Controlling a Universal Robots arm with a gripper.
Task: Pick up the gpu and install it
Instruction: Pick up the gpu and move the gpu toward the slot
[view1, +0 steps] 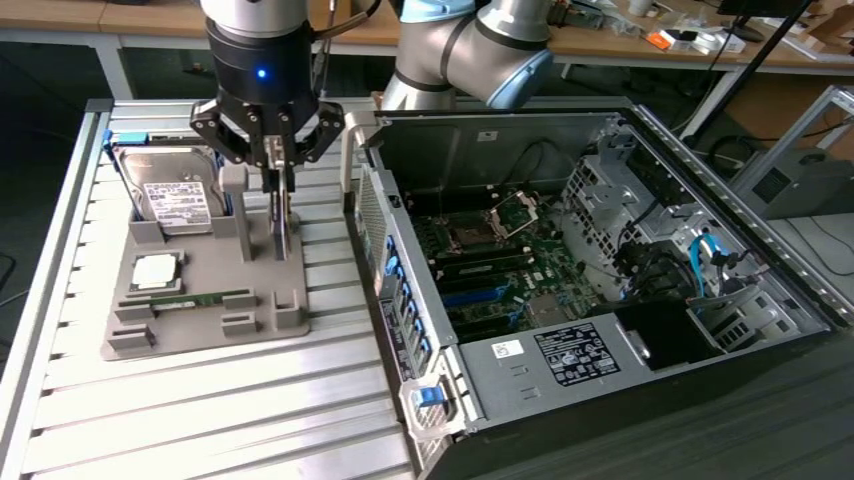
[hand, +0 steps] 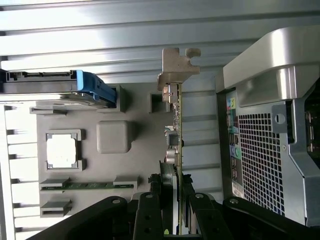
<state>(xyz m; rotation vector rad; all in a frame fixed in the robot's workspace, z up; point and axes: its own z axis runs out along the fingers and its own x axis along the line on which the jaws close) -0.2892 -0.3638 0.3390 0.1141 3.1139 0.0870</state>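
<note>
The arm (view1: 461, 50) is reaching in from the back of the exterior view, bending at its grey elbow joint (view1: 514, 70). Its dark wrist section (view1: 260, 45) is pointing straight down, with a blue light glowing on it. The gripper (view1: 275, 165) is hanging vertically below the wrist. Its fingers (hand: 166, 200) are pressing from both sides on the upper edge of the gpu (hand: 178, 130), which is standing on edge between them.

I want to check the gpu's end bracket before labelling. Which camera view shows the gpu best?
The wrist view: the gpu is close, seen edge-on against the grey holder, with its metal end bracket plain. In the exterior view it is a thin upright strip under the gripper, with no detail.
</note>
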